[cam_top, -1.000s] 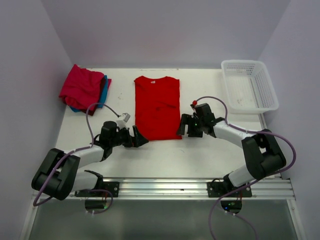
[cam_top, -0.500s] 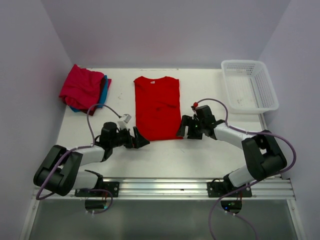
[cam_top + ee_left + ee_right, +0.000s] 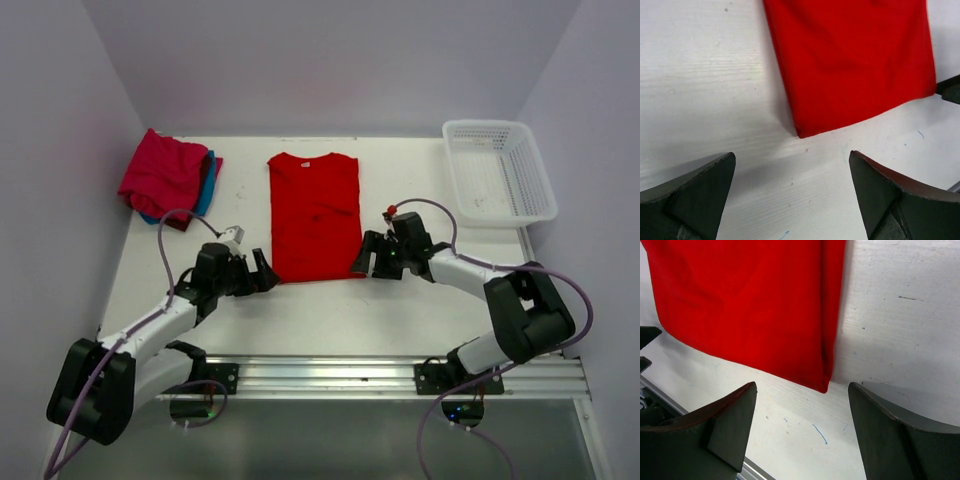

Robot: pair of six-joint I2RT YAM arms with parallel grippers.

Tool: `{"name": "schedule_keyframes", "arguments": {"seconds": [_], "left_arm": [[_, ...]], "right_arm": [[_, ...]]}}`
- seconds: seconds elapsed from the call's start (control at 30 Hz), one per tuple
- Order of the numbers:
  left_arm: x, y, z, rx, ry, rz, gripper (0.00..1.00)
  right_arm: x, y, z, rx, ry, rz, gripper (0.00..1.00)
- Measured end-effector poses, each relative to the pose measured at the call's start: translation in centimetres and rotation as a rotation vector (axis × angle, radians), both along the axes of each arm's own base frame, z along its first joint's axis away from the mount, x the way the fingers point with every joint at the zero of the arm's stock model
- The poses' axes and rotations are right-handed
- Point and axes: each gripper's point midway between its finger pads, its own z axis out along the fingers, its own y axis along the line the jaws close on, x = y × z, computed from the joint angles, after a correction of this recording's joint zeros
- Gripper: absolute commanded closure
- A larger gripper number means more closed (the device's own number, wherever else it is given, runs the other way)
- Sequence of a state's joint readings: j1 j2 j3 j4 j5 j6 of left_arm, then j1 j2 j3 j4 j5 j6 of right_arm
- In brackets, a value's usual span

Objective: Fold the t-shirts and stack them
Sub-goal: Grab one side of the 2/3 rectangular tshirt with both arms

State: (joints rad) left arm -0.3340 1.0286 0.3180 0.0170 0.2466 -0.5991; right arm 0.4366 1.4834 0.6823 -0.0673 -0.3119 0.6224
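Note:
The bright red t-shirt lies flat mid-table as a long narrow rectangle, collar at the far end. My left gripper is open just off the shirt's near left corner; in the left wrist view that red shirt ends a little ahead of the open left gripper. My right gripper is open at the near right corner, and the red shirt reaches almost between the fingers of the right gripper. A crimson-pink t-shirt sits folded on a teal-blue one at the back left.
A white mesh basket stands at the back right corner. A metal rail runs along the near edge by the arm bases. Walls close in the table at the back and both sides.
The left arm has drawn back to the left, taking its open gripper slightly off the shirt's near left corner. The right gripper has hardly moved.

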Motion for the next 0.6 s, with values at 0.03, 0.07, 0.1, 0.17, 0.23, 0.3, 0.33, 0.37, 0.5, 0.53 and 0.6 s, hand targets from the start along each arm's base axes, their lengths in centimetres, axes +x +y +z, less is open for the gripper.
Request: {"name": "schedule_keyframes", "arguments": {"seconds": [0.03, 0.07, 0.1, 0.17, 0.23, 0.3, 0.33, 0.37, 0.5, 0.53, 0.6], "left_arm": [[0.1, 0.4, -0.1, 0.019, 0.008, 0.017, 0.00], [0.2, 0.5, -0.4, 0.030, 0.018, 0.024, 0.00], [0.1, 0.7, -1.0, 0.043, 0.036, 0.031, 0.00], [0.7, 0.6, -1.1, 0.041, 0.026, 0.035, 0.00], [1.3, 0.3, -1.2, 0.029, 0.008, 0.033, 0.00], [2.0, -0.1, -1.1, 0.015, -0.016, 0.028, 0.00], [2.3, -0.3, -1.1, 0.008, -0.025, 0.025, 0.00], [2.5, -0.4, -1.0, 0.004, -0.031, 0.022, 0.00], [3.1, -1.0, -1.0, -0.019, -0.048, 0.014, 0.00], [3.2, -1.1, -1.0, -0.026, -0.051, 0.009, 0.01], [3.6, -1.5, -1.0, -0.043, -0.058, -0.002, 0.03]], "right_arm": [[0.0, 0.1, 0.0, 0.003, 0.000, 0.001, 0.23], [0.1, 0.1, -0.1, 0.006, 0.002, 0.001, 0.23], [0.1, 0.2, -0.1, 0.007, 0.002, 0.001, 0.24], [0.1, 0.3, -0.3, 0.011, 0.008, 0.005, 0.25], [0.1, 0.4, -0.3, 0.013, 0.009, 0.006, 0.26], [0.1, 0.4, -0.3, 0.016, 0.007, 0.007, 0.29], [0.2, 0.5, -0.3, 0.018, 0.004, 0.007, 0.31], [0.3, 0.5, -0.2, 0.022, 0.001, 0.008, 0.32], [0.5, 0.7, -0.3, 0.029, -0.005, 0.004, 0.37], [0.6, 0.7, -0.3, 0.031, -0.007, 0.003, 0.39], [0.7, 0.8, -0.2, 0.035, -0.010, 0.001, 0.40]]}}
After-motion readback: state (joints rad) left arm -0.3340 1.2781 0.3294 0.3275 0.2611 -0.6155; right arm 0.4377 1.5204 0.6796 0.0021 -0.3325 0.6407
